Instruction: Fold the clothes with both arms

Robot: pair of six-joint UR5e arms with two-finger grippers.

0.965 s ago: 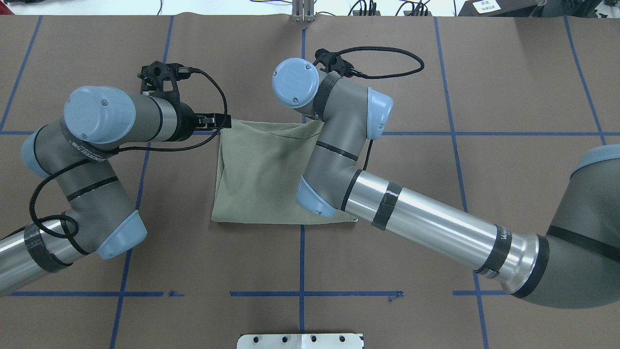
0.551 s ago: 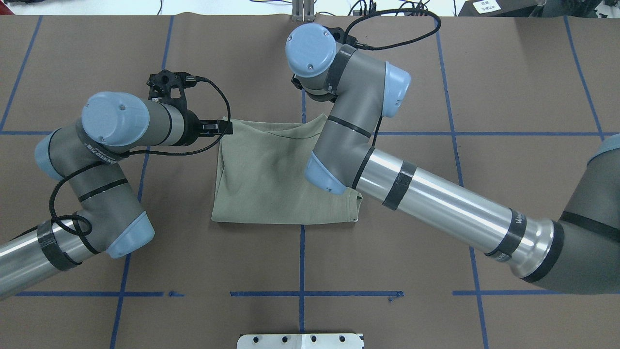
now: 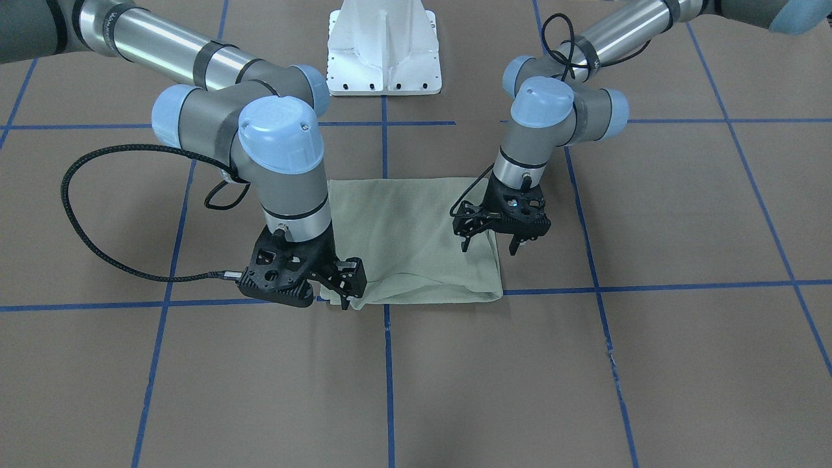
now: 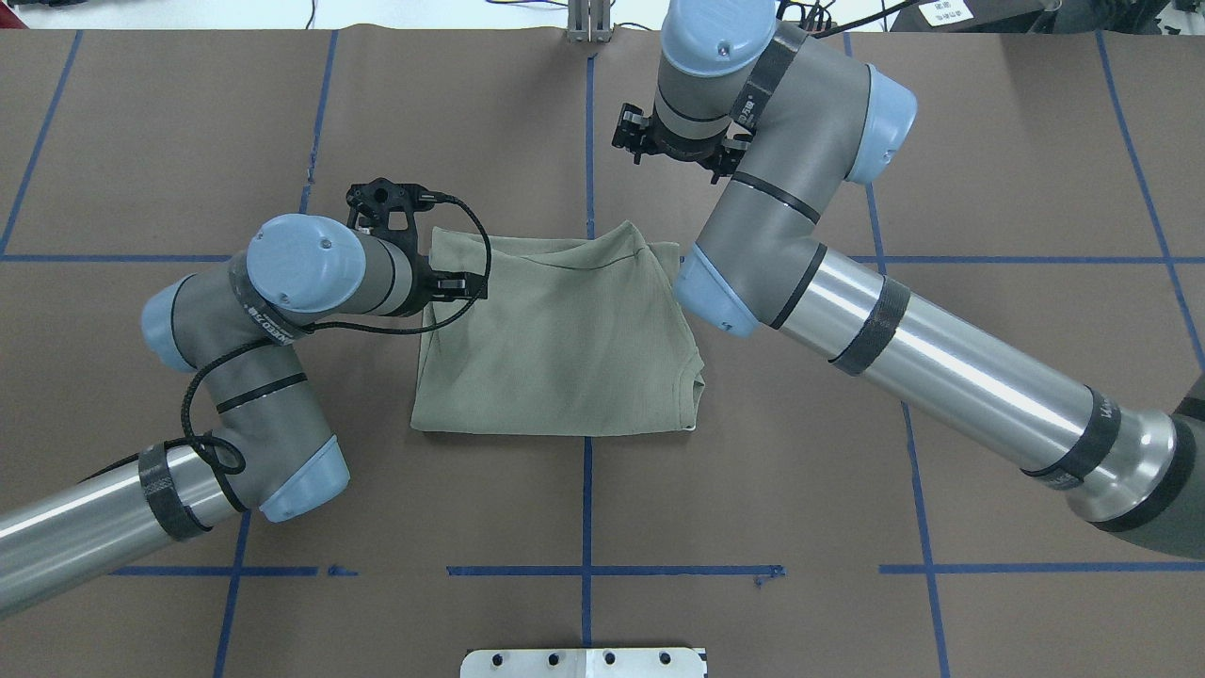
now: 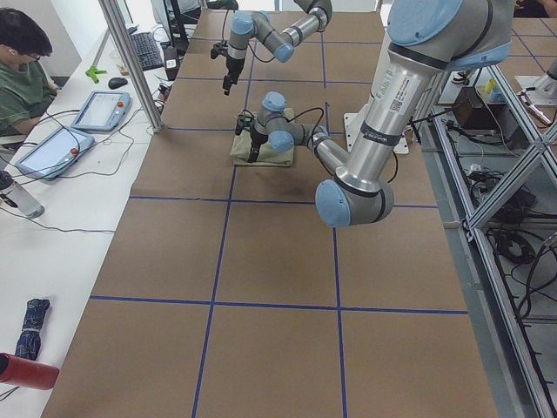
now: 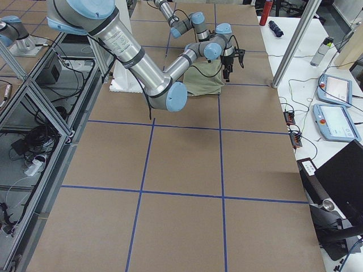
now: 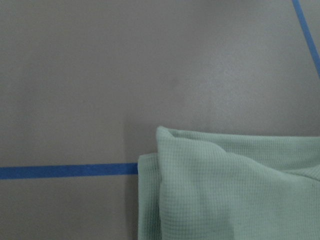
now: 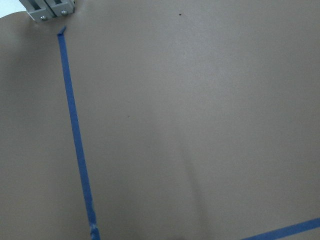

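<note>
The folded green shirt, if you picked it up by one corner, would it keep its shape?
Probably not: the shirt lies in soft knit layers with a wrinkled far edge, so a one-corner lift would likely unfold it. It seems light, lying thin and flat. Pushed, it may bunch rather than slide on the matte table.

The shirt (image 4: 555,348) lies mid-worktop (image 4: 988,151), the left gripper (image 3: 489,246) over its far left corner, the right gripper (image 3: 350,286) just beyond its far right corner.
</note>
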